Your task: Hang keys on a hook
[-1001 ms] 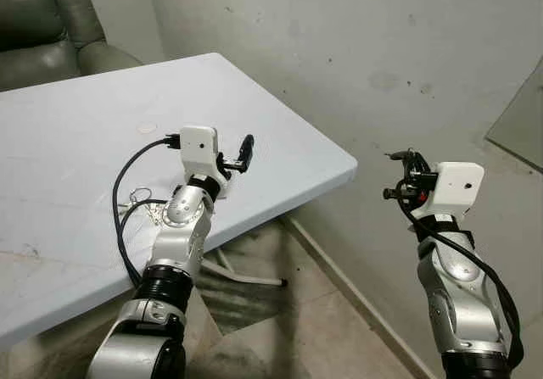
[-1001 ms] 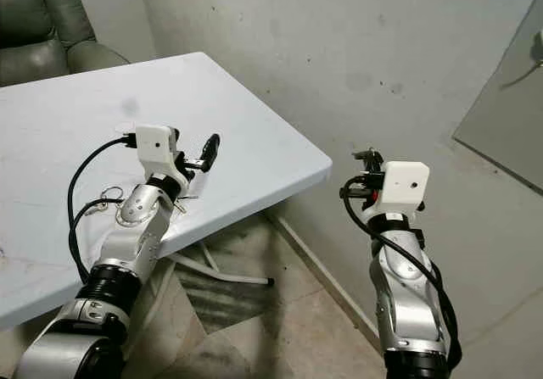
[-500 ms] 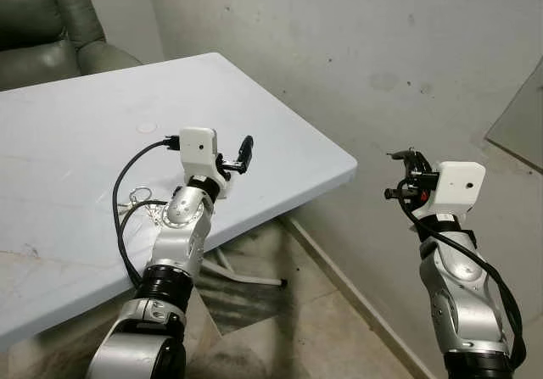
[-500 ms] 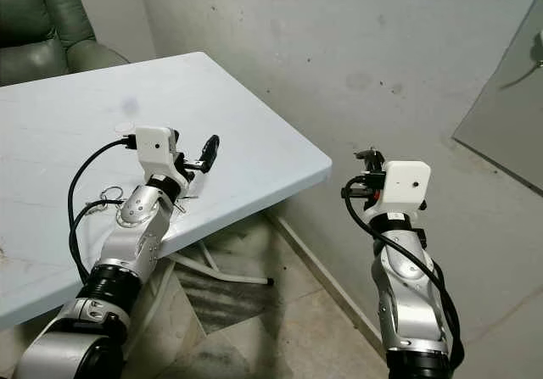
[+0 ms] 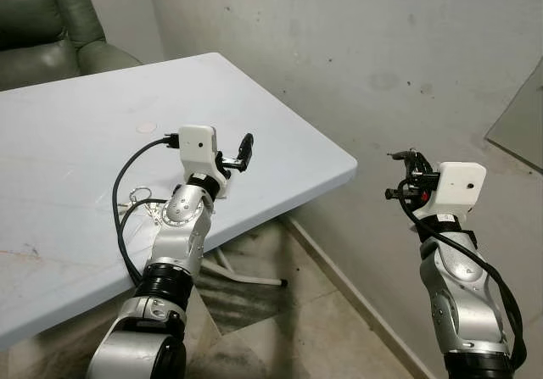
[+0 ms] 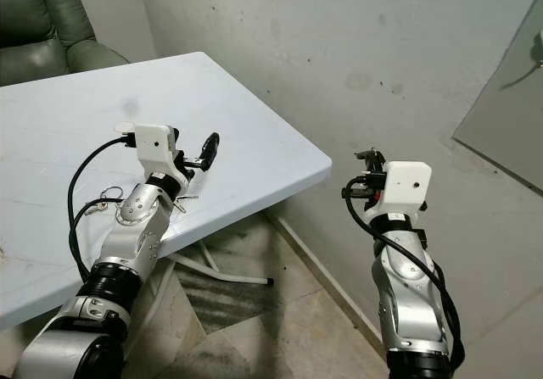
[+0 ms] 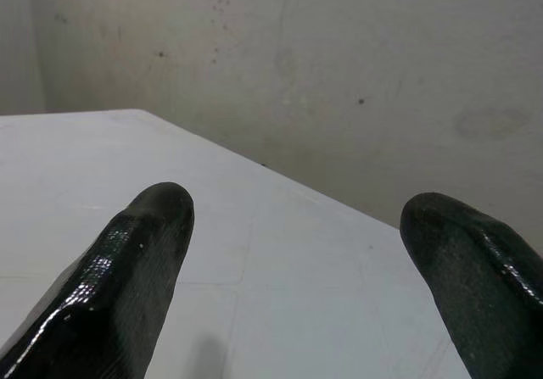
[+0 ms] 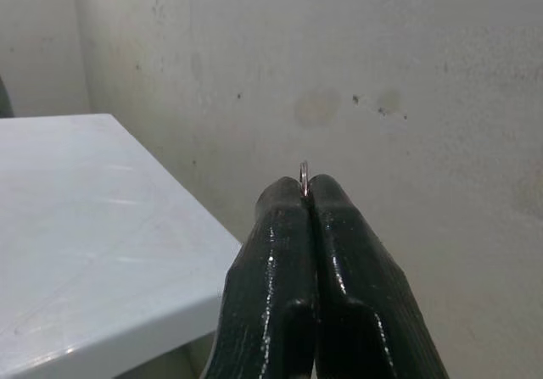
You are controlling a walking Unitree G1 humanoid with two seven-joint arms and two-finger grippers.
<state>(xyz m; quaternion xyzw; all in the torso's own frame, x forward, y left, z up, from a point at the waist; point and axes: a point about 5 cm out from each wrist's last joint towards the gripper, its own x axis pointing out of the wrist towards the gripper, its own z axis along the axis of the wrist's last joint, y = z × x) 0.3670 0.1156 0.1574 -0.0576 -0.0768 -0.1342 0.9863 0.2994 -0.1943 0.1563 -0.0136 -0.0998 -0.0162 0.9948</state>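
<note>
My right gripper is shut, and a thin metal key ring pokes out between its fingertips. It is held in the air off the table's right corner, facing the stained grey wall, as the left eye view shows the right gripper. The rest of the keys is hidden by the fingers. My left gripper stands open above the white table with nothing between its fingers. A small metal ring-like thing lies on the table beside my left forearm; it is too small to identify.
A green armchair stands behind the table's far left. A tilted grey panel leans at the right edge. The table's legs and bare floor lie below between my arms.
My left gripper has held almost still over the table. The right arm holds almost still.
</note>
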